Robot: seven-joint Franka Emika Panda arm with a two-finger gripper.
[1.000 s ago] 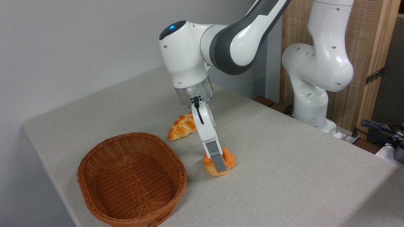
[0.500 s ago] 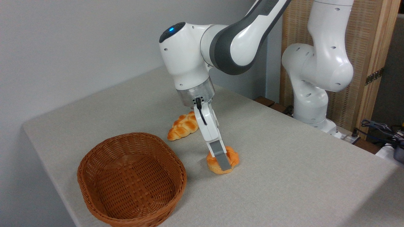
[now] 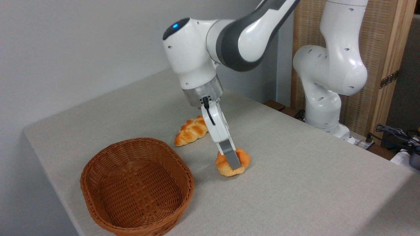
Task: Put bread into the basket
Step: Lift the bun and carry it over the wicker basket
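At the left of the grey worktop (image 3: 295, 183) sits the basket (image 3: 137, 187), a brown wicker bowl with a rounded oval rim, near the front left edge. Its woven floor is bare.

Behind it and a little to the right lies a long braided loaf (image 3: 191, 130), golden with darker tips, flat on the worktop and close to the basket. Its right end is hidden behind the white body of the tool.

Right of the basket, clear of its rim, is the bread (image 3: 232, 162), a small orange bun with a knotted top and a paler base. It appears to be just off the worktop, tilted, with a soft shadow beneath it, though the gap is too slight to be sure of. The tool (image 3: 233, 162) reaches down to it at a slant from the upper left, pinching the bread: one grey finger pad (image 3: 230, 157) lies flat across the bun's near face, and the other finger is hidden behind the bun.

Above the tool the arm's white wrist (image 3: 192, 55) carries a small blue light and a metal ring with a short black cable. A white and dark grey link rises from it to the upper right, out of the frame.

Farther right the arm's white base column (image 3: 328, 75) stands beyond the worktop's far edge, before a wood-framed woven panel (image 3: 382, 42). At the far right edge lie some cables (image 3: 393, 132).
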